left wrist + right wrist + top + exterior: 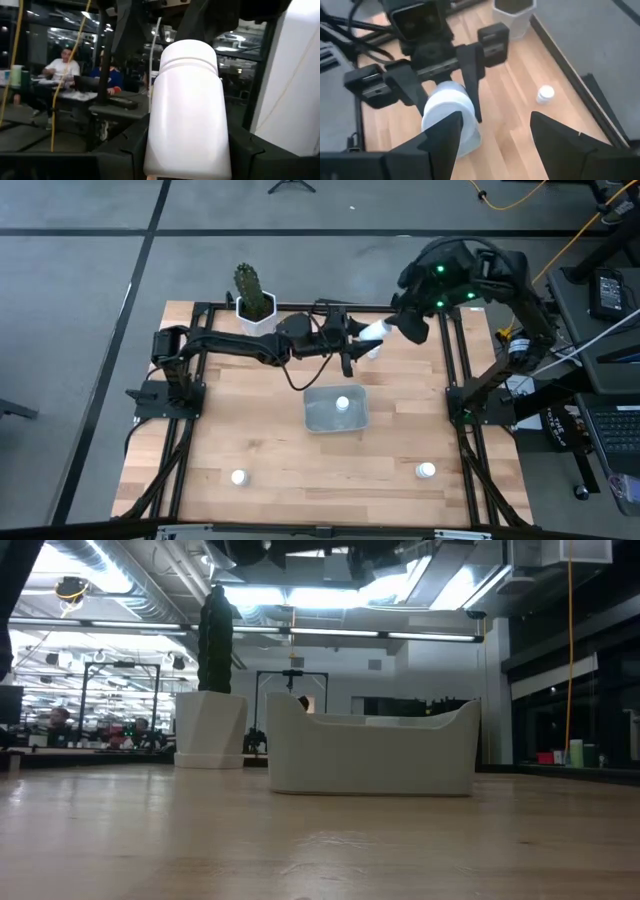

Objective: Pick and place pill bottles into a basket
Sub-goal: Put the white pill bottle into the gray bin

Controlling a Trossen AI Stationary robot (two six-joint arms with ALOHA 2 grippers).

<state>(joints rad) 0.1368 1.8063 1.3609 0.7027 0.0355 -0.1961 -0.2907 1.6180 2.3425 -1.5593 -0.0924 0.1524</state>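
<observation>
My left gripper [356, 340] reaches level over the table's far middle and is shut on a white pill bottle [373, 331], held clear of the table. My right gripper [407, 327] is open just to the bottle's right. In the right wrist view one right finger [445, 137] overlaps the bottle [447, 107]; whether they touch, I cannot tell. The pale basket [322, 420] stands on the table below, with one bottle [343, 403] in it. Two more bottles [238, 476] [426, 470] stand near the front edge. Another bottle [546, 93] stands on the table under the arms. My left gripper pinches the bottle's body [165, 150] between its two fingers [472, 85], one on each side. The fingers come level from the table's left and lie along the bottle. The bottle's cap end [189, 52] points away from the gripper toward my right gripper, clear of the table.
A white hexagonal pot [256, 315] with a green cactus stands at the far left of the table. Black frame rails [455, 370] run along both table sides. Bare wood lies around the basket [370, 755].
</observation>
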